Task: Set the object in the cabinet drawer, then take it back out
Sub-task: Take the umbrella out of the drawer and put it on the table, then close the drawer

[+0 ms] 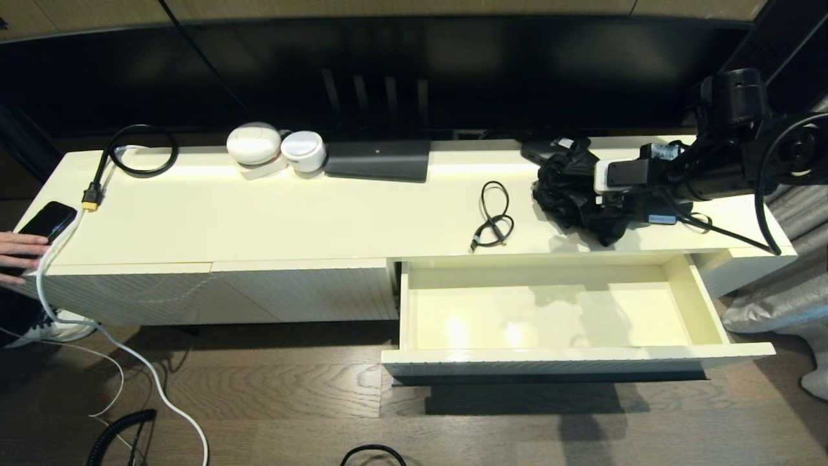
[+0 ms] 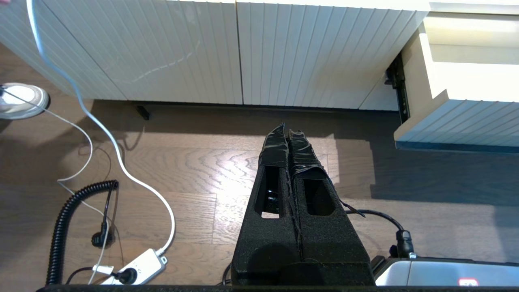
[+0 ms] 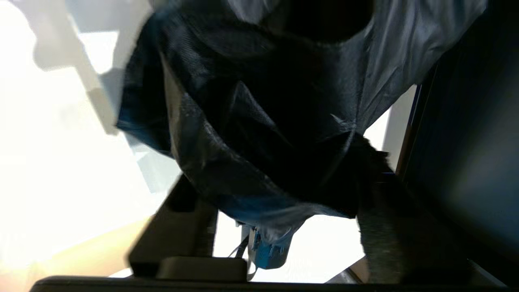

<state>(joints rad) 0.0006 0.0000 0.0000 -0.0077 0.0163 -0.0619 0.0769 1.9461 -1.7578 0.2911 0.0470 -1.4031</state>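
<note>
The object is a crumpled black fabric bundle at the right end of the cabinet top, just behind the drawer. My right gripper reaches in from the right and is opening around the bundle, which fills the right wrist view as dark cloth between the two fingers. The cabinet drawer stands pulled out, its cream interior bare; its ribbed front also shows in the left wrist view. My left gripper hangs shut and empty over the wooden floor, left of the drawer.
On the cabinet top lie a looped black cable, a dark flat box, two white round devices and a phone beside a person's hand. Cables and a power strip lie on the floor.
</note>
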